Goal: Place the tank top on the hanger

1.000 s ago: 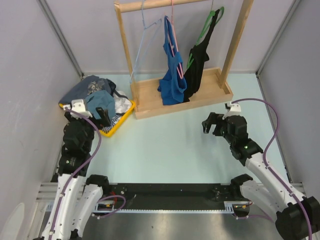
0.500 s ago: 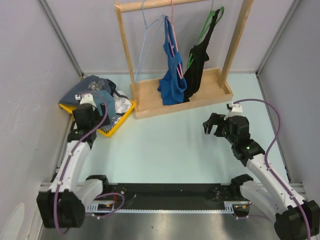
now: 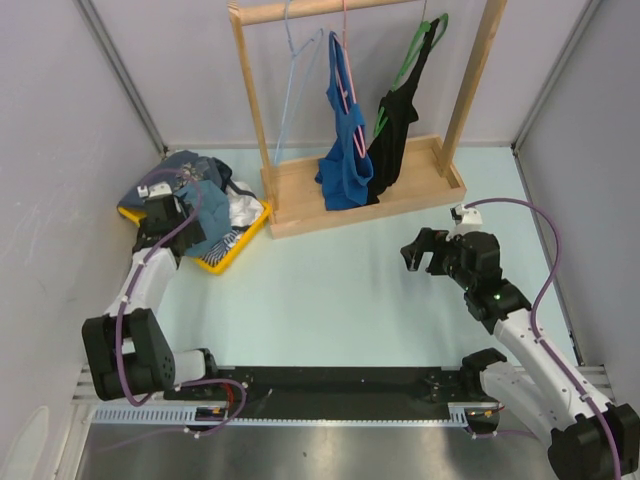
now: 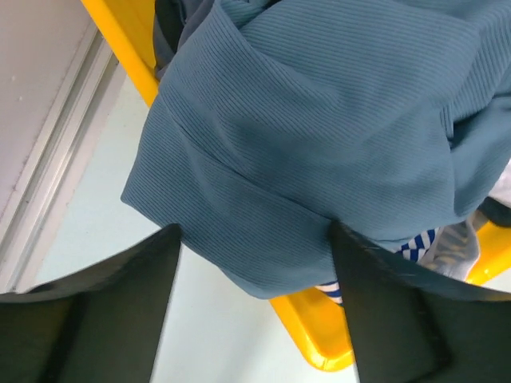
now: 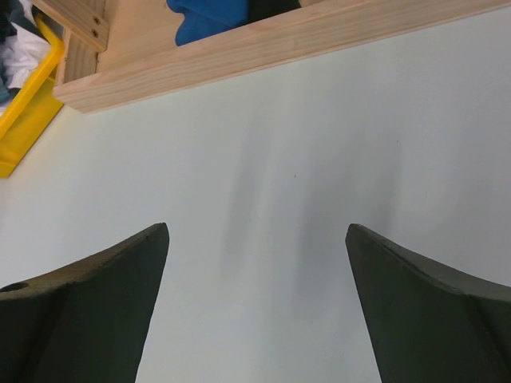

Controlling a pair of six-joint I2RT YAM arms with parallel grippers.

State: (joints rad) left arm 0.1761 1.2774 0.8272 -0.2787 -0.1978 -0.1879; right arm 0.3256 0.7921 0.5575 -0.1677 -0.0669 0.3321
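The dusty teal tank top lies crumpled on top of the clothes pile in the yellow bin at the far left. In the left wrist view its ribbed fabric fills the upper frame and hangs over the bin's rim. My left gripper is open right over it, with a fold of the fabric between the fingertips. The pale light-blue hanger hangs empty at the left of the wooden rack's rod. My right gripper is open and empty above the table.
The wooden rack stands at the back; its base shows in the right wrist view. A royal-blue top on a pink hanger and a black top on a green hanger hang there. Walls close in on both sides.
My left arm has reached forward and left, bringing its gripper down over the teal top in the bin. The right gripper has hardly moved.
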